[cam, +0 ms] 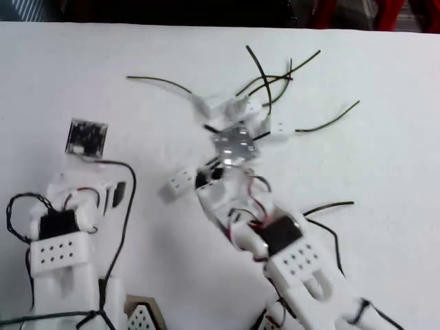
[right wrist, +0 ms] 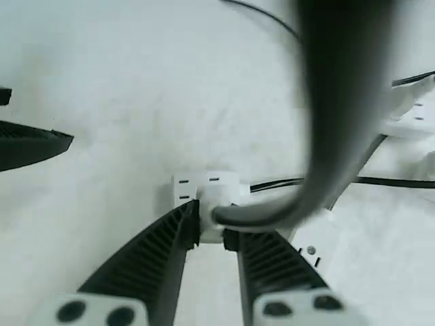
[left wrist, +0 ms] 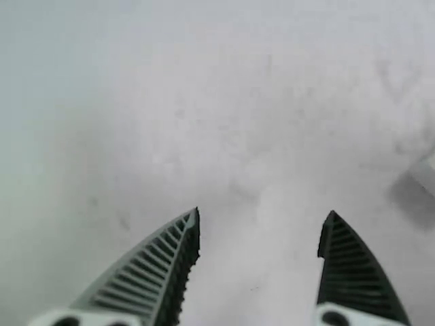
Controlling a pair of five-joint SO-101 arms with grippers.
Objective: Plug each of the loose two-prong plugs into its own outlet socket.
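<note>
My right gripper [right wrist: 211, 219] is shut on a white two-prong plug [right wrist: 216, 212]. Its dark cable [right wrist: 340, 102] loops up close to the camera. The plug sits right against a white outlet socket block [right wrist: 202, 186] whose slots show; whether the prongs are in is hidden. From above, the same socket block [cam: 180, 182] lies left of the right gripper [cam: 206, 180]. More loose plugs with black wires [cam: 247, 110] are heaped beyond it. My left gripper [left wrist: 262, 227] hangs open over bare table, at the left in the high view [cam: 86, 141].
A shiny plate [cam: 234, 144] is mounted on the right gripper. Black wires [cam: 330, 120] fan out to the right. A fingertip of the left gripper [right wrist: 34, 146] shows in the right wrist view. A perforated part [cam: 141, 316] sits at the front edge.
</note>
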